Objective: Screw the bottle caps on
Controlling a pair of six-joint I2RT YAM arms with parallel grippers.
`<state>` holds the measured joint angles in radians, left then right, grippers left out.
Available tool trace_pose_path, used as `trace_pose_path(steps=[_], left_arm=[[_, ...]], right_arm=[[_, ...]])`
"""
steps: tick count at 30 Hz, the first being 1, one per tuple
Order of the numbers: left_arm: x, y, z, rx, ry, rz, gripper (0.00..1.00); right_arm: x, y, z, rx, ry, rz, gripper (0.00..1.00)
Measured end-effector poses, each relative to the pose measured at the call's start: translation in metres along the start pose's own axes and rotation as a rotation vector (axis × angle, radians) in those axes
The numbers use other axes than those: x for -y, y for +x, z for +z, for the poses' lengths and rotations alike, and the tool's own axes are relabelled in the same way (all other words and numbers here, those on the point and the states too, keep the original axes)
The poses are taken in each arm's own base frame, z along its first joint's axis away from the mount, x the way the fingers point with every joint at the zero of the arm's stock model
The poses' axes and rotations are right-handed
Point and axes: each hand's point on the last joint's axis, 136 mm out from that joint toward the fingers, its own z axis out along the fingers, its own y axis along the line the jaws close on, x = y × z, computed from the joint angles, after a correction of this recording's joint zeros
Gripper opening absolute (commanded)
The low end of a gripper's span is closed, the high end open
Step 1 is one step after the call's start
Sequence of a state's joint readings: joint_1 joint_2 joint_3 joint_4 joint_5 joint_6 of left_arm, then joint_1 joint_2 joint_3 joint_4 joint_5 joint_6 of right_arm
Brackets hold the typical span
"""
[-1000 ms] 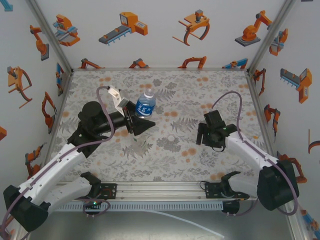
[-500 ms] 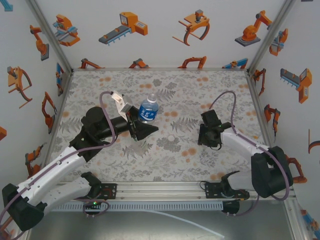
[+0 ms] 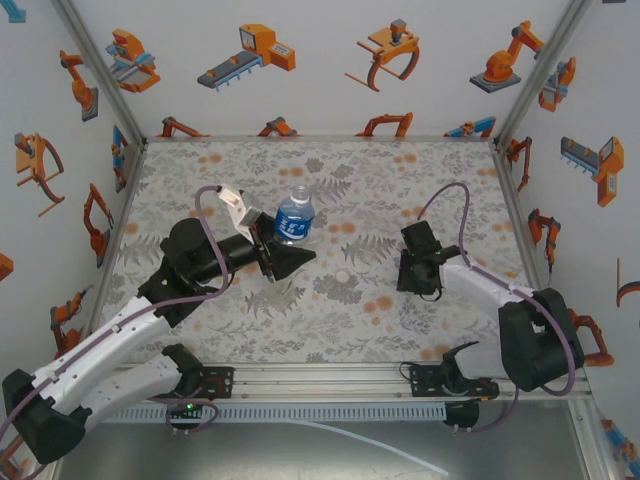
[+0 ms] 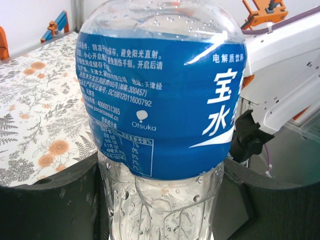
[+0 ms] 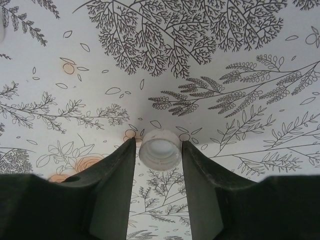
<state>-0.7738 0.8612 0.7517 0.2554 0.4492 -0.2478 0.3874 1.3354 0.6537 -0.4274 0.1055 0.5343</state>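
Left wrist: blue-labelled clear bottle (image 4: 160, 115), droplets inside.

"Otsuka", "SC10612011600792", "4000231365" and Chinese characters on the bottle's (image 4: 160, 100) blue label (image 4: 165, 95)

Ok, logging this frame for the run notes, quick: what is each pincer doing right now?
Left pincer: closed on the blue-label bottle, holding it upright.
Right pincer: closing on a white bottle cap, not yet gripped between its fingertips.
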Motion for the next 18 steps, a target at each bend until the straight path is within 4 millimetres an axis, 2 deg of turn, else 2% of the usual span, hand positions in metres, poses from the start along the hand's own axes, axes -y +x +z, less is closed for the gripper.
trace_pose_path(steps=[2, 7, 10, 15, 18], left_arm=[[-0.003, 0.001, -0.001, 0.003, -0.016, 0.000, 0.05], [-0.009, -0.001, -0.002, 0.017, -0.054, 0.001, 0.04], [-0.012, -0.001, -0.002, 0.022, -0.071, 0.003, 0.04], [-0.015, -0.001, -0.003, 0.023, -0.089, 0.014, 0.04], [-0.016, -0.001, -0.003, 0.024, -0.095, 0.015, 0.04]], right_arm=[[0.000, 0.000, 0.000, 0.001, 0.000, -0.004, 0.35], [-0.002, 0.000, -0.002, 0.004, -0.007, -0.009, 0.34], [-0.011, 0.003, -0.004, 0.005, -0.023, -0.030, 0.34], [-0.044, 0.022, -0.011, -0.002, -0.057, -0.125, 0.34], [-0.075, 0.031, -0.020, 0.005, -0.095, -0.193, 0.35]])
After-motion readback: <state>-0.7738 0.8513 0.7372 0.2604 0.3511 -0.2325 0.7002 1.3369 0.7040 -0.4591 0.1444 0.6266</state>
